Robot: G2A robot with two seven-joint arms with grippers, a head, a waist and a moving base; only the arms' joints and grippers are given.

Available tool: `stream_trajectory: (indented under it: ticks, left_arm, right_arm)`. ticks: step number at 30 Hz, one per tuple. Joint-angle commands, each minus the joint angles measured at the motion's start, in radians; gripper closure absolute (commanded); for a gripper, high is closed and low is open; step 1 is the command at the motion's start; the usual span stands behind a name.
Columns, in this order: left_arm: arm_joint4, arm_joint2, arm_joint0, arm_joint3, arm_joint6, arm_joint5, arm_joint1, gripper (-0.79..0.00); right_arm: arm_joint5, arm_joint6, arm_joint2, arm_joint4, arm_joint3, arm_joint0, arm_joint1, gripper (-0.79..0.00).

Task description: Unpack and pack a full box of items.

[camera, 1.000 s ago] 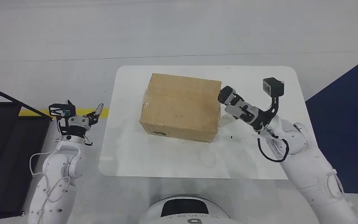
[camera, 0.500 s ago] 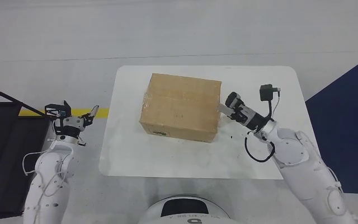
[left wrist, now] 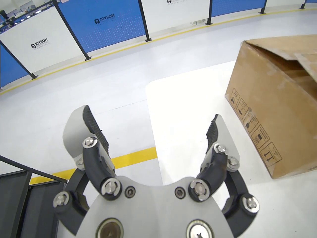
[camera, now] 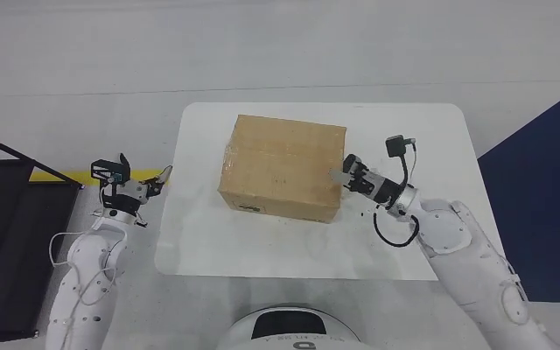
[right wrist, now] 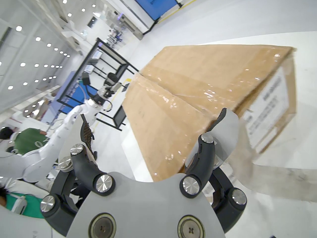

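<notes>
Box (camera: 282, 168): one, plain brown cardboard, top shut. It sits on the white tabletop (camera: 262, 249), around the middle and toward the far edge, turned slightly askew.

Tabletop: one.

Left fingers (camera: 162, 175): spread wide with nothing between them. I hold them over the floor just off the tabletop's left edge, well apart from the box.

Right fingers (camera: 341, 173): also spread, holding nothing. They are at the top right edge of the box, with one fingertip against the cardboard.

Right wrist view: clear tape (right wrist: 173, 97) along the top seam and a white label (right wrist: 272, 105) on the end face, both lost from above.

Left wrist view: printed handling symbols (left wrist: 257, 134) low on the side, and a loose flap (left wrist: 275, 50) with a dark gap behind it.
</notes>
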Motion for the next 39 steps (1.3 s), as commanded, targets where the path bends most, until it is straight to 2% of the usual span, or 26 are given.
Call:
stream_trajectory:
  ticks: [1,7,12,16,22,28,33,39]
  left_arm:
    - [0.004,0.003,-0.001,0.002,0.002,0.001,0.0,-0.785]
    - [-0.007,0.006,-0.004,0.009,-0.006,-0.011,-0.001,-0.785]
    - [-0.039,0.002,-0.011,0.004,-0.024,-0.044,-0.001,-0.785]
    - [-0.092,-0.007,-0.029,-0.025,-0.068,-0.085,0.0,-0.785]
    - [-0.135,-0.011,-0.049,-0.13,-0.134,-0.127,0.003,-0.785]
    - [-0.096,0.04,-0.035,-0.201,-0.175,-0.183,0.004,-0.785]
    - [-0.067,0.063,0.003,-0.213,-0.21,-0.343,0.014,-0.785]
    - [-0.042,0.035,0.052,-0.206,-0.161,-0.523,0.029,-0.785]
  right_arm:
    - [-0.051,0.024,-0.005,0.087,0.02,0.009,-0.003,-0.785]
    - [-0.167,0.169,-0.011,0.324,0.057,0.023,-0.003,-0.785]
    - [-0.206,0.358,-0.019,0.489,0.066,0.025,0.003,-0.785]
    - [-0.211,0.511,-0.026,0.571,0.067,0.022,0.01,-0.785]
    - [-0.235,0.642,-0.028,0.606,0.046,-0.002,0.018,-0.785]
    - [-0.226,0.664,-0.022,0.573,0.01,-0.036,0.03,-0.785]
    - [-0.252,0.638,-0.004,0.55,0.02,-0.059,0.037,-0.785]
    - [-0.281,0.591,0.032,0.521,0.025,-0.078,0.041,-0.785]
